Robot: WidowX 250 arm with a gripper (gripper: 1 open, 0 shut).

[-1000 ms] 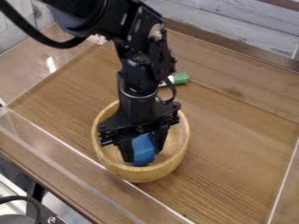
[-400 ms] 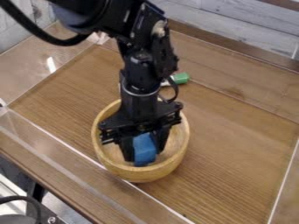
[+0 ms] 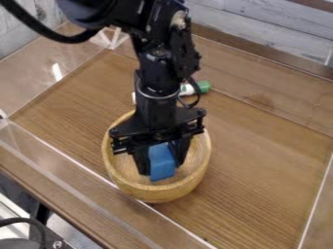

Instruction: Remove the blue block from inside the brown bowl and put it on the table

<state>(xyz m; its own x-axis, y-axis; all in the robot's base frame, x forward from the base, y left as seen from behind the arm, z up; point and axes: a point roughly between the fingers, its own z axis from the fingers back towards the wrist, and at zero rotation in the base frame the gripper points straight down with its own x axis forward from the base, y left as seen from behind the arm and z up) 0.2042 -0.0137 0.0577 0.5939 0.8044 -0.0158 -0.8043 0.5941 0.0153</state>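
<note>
Blue block sits inside brown bowl, standing on end or tilted, leaning toward the near wall; can't tell which. Bowl rests on table, near front edge, low clear acrylic wall just beside it.

Handling, judged: block looks solid, stiff, small, prob. light. Smooth faces w/ rounded edges, so could slip if pinched near a corner. Not fragile. Best hold: across the two flat long faces, mid-height, pads square to them. Bowl is wood, thick rim, loose on table; may shift or tip if block or fingers drag on the rim on the way up.

Gripper is down in the bowl, pointing straight down, one finger left of block, the other on its right. Jaws stand part open, roughly block-width, flanking the upper part of the block. Pads hold block's sides; contact line is hidden by the black finger mounts. Block's lower end appears just off the bowl floor, so lift has begun.

Arm pose: black arm comes in from top left, wrist stacked vertical over bowl centre. Green-and-white marker lies on table behind the arm, clear of the bowl.
</note>
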